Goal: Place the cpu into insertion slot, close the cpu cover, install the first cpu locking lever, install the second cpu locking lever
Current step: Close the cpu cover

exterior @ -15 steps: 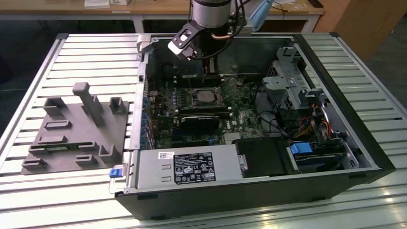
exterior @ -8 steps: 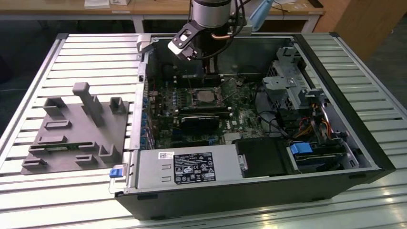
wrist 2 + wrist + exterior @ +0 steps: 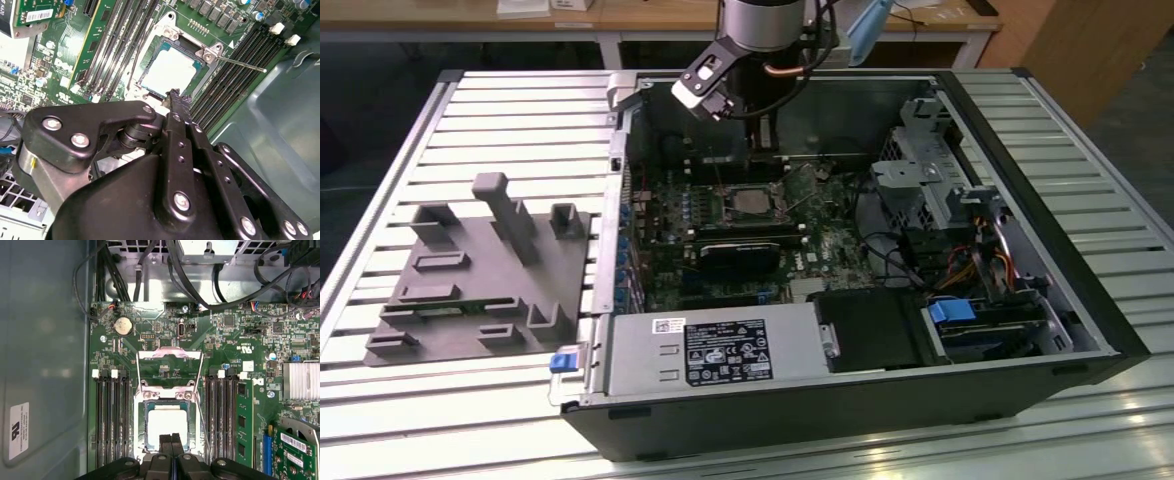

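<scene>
The cpu sits in the insertion slot, and the cpu cover appears to stand open beyond it. The end effector hangs at the socket's edge, clenched on nothing visible. A thin locking lever juts free over the memory slots. The closed tips could slip off that wire and scrape the board, or the unlatched cover could fall.

Silver-grey wrist above a black gripper
Matte black linkage plates on the gripper carry round silver screws; a small yellow mark sits on the grey body behind the gripper; above the gripper, a black-and-white camera block; also above the gripper, a pale blue cable
</scene>
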`<state>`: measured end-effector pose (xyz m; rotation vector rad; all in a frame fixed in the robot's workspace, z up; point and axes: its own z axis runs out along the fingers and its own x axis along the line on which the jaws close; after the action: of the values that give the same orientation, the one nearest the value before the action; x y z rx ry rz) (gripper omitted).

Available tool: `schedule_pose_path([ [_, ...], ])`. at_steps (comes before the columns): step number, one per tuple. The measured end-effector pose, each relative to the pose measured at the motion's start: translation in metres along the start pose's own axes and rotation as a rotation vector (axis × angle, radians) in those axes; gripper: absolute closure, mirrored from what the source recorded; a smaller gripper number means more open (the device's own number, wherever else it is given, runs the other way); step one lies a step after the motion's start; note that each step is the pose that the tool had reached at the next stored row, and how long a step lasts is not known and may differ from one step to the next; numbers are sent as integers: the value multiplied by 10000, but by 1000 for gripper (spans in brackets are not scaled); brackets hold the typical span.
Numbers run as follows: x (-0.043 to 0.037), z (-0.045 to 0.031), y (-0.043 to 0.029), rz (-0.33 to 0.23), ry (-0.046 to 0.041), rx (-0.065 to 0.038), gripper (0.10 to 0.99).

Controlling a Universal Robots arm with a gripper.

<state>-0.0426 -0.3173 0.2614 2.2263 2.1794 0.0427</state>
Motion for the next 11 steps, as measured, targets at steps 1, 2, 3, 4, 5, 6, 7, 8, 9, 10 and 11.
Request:
schedule_pose_path([
  [1, 0, 0, 0, 0, 0, 0, 984],
  [2, 0, -1, 0, 0, -2, 1, 984],
  [3, 0, -2, 0, 0, -4, 2, 984],
  [4, 0, -2, 3, -1, -4, 3, 984],
  [5, 0, -2, 12, -1, -6, 5, 984],
  [6, 1, -1, 31, -1, -6, 5, 984],
  [7, 1, 0, 59, -1, -4, 6, 984],
  [8, 2, 2, 90, 0, -3, 10, 984],
  [9, 2, 3, 121, 1, -4, 16, 984],
  [10, 3, 4, 157, -1, -4, 21, 984],
  [11, 4, 6, 191, -1, -4, 27, 984],
])
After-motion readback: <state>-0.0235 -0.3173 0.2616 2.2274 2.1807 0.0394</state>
